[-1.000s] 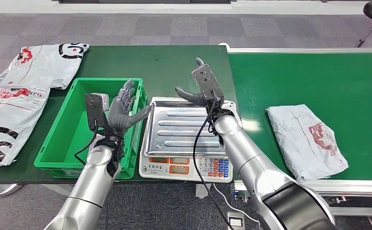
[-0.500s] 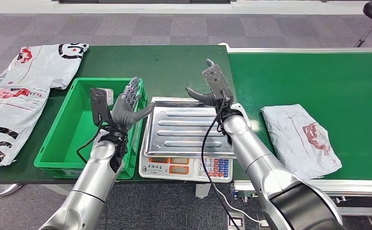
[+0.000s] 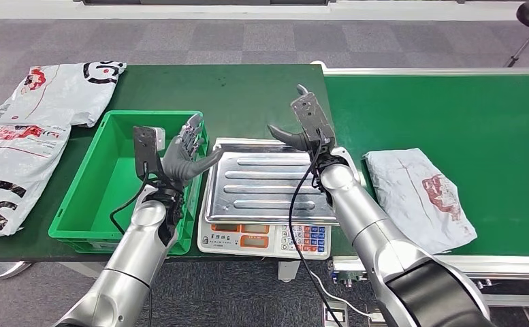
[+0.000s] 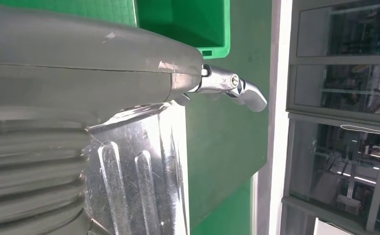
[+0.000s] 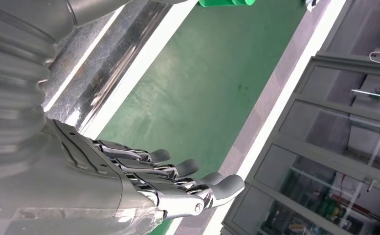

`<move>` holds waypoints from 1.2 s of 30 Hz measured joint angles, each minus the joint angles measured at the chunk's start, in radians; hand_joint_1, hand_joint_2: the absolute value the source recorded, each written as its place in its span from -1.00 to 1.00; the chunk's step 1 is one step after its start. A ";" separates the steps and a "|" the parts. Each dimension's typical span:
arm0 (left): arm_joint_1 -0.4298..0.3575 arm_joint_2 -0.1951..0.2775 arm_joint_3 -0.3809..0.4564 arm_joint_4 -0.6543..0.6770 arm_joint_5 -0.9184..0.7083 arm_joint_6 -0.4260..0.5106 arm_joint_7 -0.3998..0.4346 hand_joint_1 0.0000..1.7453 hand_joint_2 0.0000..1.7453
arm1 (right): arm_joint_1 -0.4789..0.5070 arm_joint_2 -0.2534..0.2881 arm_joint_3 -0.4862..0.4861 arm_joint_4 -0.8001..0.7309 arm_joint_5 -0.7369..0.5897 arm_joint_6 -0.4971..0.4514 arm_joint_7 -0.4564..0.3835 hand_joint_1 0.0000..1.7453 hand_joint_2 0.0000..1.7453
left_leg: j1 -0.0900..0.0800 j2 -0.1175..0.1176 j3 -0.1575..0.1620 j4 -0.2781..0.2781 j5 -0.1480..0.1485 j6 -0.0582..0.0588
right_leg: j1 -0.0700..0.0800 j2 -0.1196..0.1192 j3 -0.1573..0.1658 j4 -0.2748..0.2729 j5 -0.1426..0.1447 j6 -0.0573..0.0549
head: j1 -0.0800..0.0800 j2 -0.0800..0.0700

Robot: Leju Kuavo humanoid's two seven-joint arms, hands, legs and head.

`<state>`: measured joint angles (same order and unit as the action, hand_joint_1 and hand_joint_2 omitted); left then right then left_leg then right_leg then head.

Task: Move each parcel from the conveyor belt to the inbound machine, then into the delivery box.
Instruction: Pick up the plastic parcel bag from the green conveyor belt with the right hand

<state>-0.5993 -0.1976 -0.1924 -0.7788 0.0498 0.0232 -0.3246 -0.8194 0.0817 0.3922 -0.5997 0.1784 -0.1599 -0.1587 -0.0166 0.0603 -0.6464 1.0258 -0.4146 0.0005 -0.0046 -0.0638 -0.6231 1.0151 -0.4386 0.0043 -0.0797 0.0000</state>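
Here, I have both hands raised over the scale point(image 3: 269, 187) with nothing in them: my left hand point(image 3: 183, 155), fingers spread, hovers between the scale's steel tray and the green bin point(image 3: 94, 197), and my right hand point(image 3: 301, 129), fingers apart, stands over the tray's far edge. The grey parcel point(image 3: 419, 197) lies on the conveyor belt point(image 3: 466, 112), just right of the scale.

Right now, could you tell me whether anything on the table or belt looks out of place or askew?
Two white printed parcel bags lie beside the green plastic crate, not in it. The crumpled grey parcel sits skewed on the green conveyor belt.
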 joint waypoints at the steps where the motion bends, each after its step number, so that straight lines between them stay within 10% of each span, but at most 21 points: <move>1: 0.000 0.000 0.000 0.002 0.000 0.000 0.000 -1.00 1.00 | 0.000 0.000 0.000 0.000 0.000 0.000 0.000 -1.00 1.00 | 0.000 0.000 0.000 0.000 0.000 0.000 | 0.000 0.000 0.000 0.000 0.000 0.000 | 0.000 0.000; 24: -0.031 -0.013 -0.042 0.062 -0.006 -0.002 -0.012 -1.00 1.00 | 0.019 -0.027 0.000 0.001 0.012 -0.046 0.016 -1.00 1.00 | 0.000 0.000 0.000 0.000 0.000 0.000 | 0.000 0.000 0.000 0.000 0.000 0.000 | 0.000 0.000; 36: -0.037 -0.018 -0.053 0.074 -0.029 0.013 -0.014 -1.00 1.00 | 0.076 -0.182 -0.002 0.032 0.112 -0.183 0.055 -1.00 1.00 | -0.002 0.000 0.000 0.000 -0.001 0.002 | -0.002 0.000 0.001 0.000 0.001 0.001 | 0.000 0.000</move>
<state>-0.6363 -0.2154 -0.2457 -0.7052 0.0207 0.0366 -0.3391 -0.7430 -0.0999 0.3898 -0.5677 0.2905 -0.3430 -0.1040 -0.0189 0.0604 -0.6465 1.0262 -0.4160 0.0026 -0.0065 -0.0639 -0.6225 1.0147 -0.4380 0.0053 -0.0795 0.0000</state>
